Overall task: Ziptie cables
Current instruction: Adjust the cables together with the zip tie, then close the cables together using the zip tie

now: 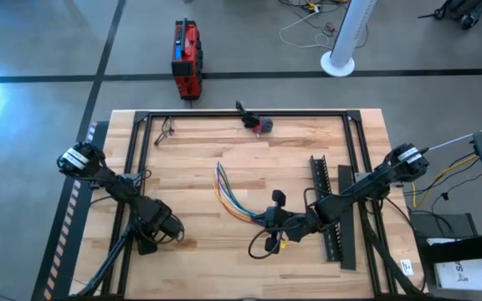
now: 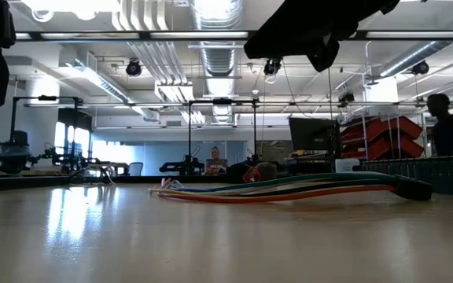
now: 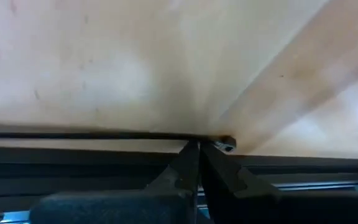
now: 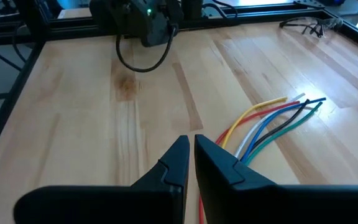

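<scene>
The cables point(image 1: 228, 196), thin orange, blue, green and red wires, lie flat on the wooden table. Their loose ends fan out toward the far edge and their dark bundled end point(image 2: 411, 189) points to the near right. My right gripper point(image 4: 191, 146) hangs shut above that dark end, clear of the wires, with nothing between its fingers. My left gripper point(image 3: 194, 146) is shut low at the table's near left point(image 1: 151, 241). Its tips are at a thin black strip point(image 3: 92, 134) with a small head point(image 3: 226, 144), which lies along the dark frame rail. My left gripper's shut fingertips point(image 3: 188, 155) come slanting down onto the thin black strip close to its head. I cannot tell whether they touch it.
A black frame point(image 1: 241, 113) runs round the tabletop. A long black toothed strip point(image 1: 326, 209) lies under the right arm. A small red-and-black device point(image 1: 258, 124) sits at the far edge and a pair of clear glasses at the far left. Bare wood lies between the arms.
</scene>
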`<act>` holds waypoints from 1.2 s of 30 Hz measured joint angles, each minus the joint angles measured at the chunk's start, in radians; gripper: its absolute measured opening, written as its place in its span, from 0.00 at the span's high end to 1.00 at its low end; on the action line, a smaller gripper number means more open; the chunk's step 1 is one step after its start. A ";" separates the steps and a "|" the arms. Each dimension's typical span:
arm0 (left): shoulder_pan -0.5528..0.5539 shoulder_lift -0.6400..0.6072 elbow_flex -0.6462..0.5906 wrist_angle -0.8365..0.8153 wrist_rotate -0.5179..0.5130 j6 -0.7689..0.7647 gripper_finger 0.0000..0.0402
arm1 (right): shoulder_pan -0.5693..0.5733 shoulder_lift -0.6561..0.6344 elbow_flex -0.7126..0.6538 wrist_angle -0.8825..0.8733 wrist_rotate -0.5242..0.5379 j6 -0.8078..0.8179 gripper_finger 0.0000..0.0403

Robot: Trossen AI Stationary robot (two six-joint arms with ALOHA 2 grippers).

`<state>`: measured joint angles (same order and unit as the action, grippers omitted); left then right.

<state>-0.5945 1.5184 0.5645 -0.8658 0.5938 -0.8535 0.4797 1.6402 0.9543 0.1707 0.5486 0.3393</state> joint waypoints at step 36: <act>0.005 0.002 0.414 0.427 -0.872 0.419 1.00 | -0.007 0.000 -0.008 0.007 0.002 -0.064 0.97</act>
<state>-0.5899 1.5200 0.9782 -0.4385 -0.2780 -0.4341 0.4723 1.6402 0.9459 0.1773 0.5507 0.2750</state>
